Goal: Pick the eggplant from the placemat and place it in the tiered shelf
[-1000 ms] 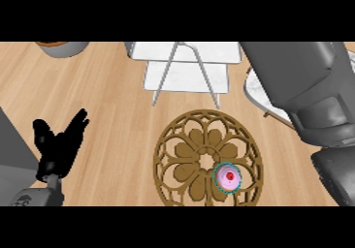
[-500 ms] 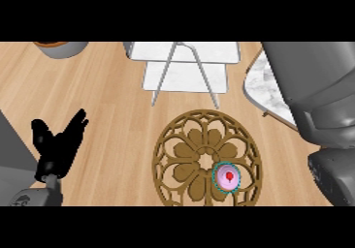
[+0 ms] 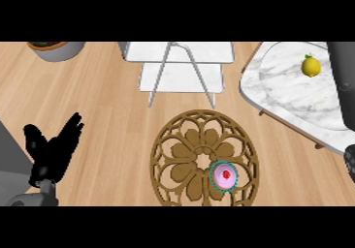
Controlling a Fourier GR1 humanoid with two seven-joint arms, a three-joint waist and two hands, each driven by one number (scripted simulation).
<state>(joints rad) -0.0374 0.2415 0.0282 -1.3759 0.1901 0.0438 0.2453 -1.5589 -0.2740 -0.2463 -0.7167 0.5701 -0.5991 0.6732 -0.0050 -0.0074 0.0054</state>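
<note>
the left hand stands at the lower left of the head view, black fingers straight and pointing up and a little to the right, thumb spread off to the left. it is open and has hold of nothing, and it is well apart from the placemat. its grey forearm comes in from the lower left corner.

the round brown cut-out placemat lies at the middle bottom of the wooden floor. on its lower right part rests 1 small round pink thing with a teal rim and a red centre. it does not look like an eggplant from here, but it is the only thing on the mat.

the tiered shelf, white with thin metal legs, stands just above the placemat. to its right is a marble slab with a lemon on it. a potted plant sits at the upper left.

the right forearm runs down the right edge over the slab. its hand is out of sight, so its state cannot be told.
</note>
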